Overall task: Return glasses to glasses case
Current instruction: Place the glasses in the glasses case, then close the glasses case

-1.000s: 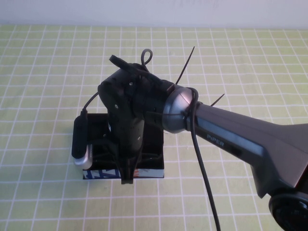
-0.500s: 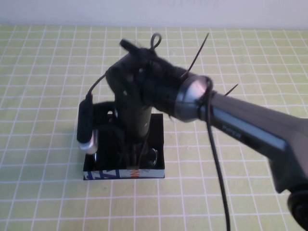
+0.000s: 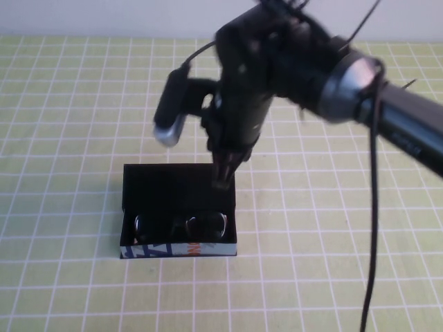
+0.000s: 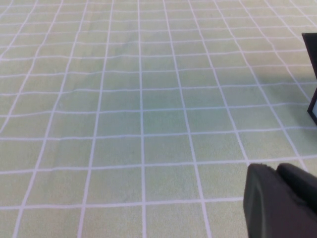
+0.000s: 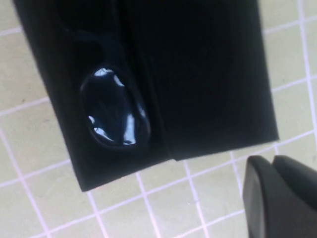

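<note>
The glasses case (image 3: 178, 250) stands open on the checked mat, its black lid tilted up behind it. The black glasses (image 3: 181, 225) lie inside it, lenses glinting behind the blue patterned front. My right gripper (image 3: 222, 173) hangs above the lid's right part, shut and empty, clear of the glasses. In the right wrist view one lens (image 5: 116, 111) shines inside the black case (image 5: 208, 74), with the right gripper (image 5: 271, 159) over the mat beside it. My left gripper (image 4: 275, 167) shows only in the left wrist view, shut, over bare mat.
The green checked mat (image 3: 69, 138) covers the table on all sides of the case. A black cable (image 3: 372, 228) hangs from the right arm on the right side. A dark corner of the case (image 4: 312, 74) shows in the left wrist view.
My right gripper has lifted out of the case and moved back and to the right. The glasses stay in the case, now uncovered.
</note>
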